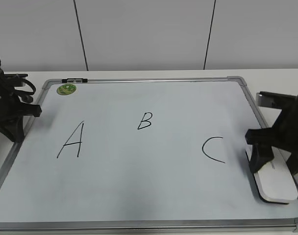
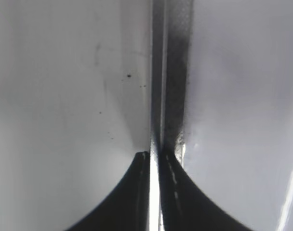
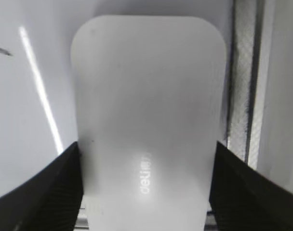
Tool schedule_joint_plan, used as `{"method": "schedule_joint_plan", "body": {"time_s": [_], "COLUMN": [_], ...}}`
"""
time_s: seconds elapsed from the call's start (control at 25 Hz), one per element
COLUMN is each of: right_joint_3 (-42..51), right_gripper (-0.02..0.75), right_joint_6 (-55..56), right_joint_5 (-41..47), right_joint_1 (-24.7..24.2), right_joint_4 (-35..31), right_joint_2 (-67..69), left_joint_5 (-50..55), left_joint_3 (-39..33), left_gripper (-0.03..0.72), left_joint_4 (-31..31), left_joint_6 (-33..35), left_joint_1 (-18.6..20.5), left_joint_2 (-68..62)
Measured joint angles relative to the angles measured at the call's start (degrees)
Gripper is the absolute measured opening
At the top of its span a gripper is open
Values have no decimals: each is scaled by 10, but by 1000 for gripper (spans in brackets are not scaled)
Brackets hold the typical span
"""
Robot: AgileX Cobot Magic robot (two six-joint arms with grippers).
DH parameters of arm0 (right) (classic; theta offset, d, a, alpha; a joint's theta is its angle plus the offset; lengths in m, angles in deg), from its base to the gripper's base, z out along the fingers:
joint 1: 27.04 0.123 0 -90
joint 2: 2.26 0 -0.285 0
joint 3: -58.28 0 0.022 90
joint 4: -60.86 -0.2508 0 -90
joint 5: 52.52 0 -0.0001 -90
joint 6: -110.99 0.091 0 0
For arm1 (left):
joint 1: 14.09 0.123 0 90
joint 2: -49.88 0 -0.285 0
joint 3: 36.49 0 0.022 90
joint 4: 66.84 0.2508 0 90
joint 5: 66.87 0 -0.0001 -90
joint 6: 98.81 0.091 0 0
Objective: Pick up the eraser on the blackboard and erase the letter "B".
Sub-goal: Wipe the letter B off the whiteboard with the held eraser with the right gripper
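The white eraser (image 1: pixel 276 183) lies flat at the right edge of the blackboard (image 1: pixel 154 181), a white dry-erase board. My right gripper (image 1: pixel 264 164) is down over the eraser's far end. In the right wrist view its jaws (image 3: pixel 146 159) touch both long sides of the eraser (image 3: pixel 146 86). The letter "B" (image 1: pixel 145 120) is written in the upper middle of the board, well left of the eraser. My left gripper (image 1: pixel 15 133) is shut and empty at the board's left edge. In the left wrist view its tips (image 2: pixel 156 156) hover over the grey frame (image 2: pixel 173 72).
A taller "A" (image 1: pixel 70 141) is at the left and a curved "C" (image 1: pixel 212 149) is just left of the eraser. A green sticker (image 1: pixel 66 89) sits at the far left corner. The board's right frame (image 3: pixel 243 72) runs beside the eraser.
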Motion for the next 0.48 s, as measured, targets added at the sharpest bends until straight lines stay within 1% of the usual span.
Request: {"method": "schedule_joint_plan", "body": {"time_s": [0.24,0.48], "right_joint_3": [-114,-226], "right_gripper": [531,531], "right_joint_6": [-2,-5], "right_joint_5": [71,149], "right_joint_1": [0,11], "right_joint_4": [1,1], "right_joint_2": [7,70], "left_joint_5": [0,0], "left_joint_3": [0,0], "left_gripper": [25,25], "left_joint_4": [0,0], "left_joint_6": [0,0], "left_joint_1": [0,0], "left_joint_2": [0,0]}}
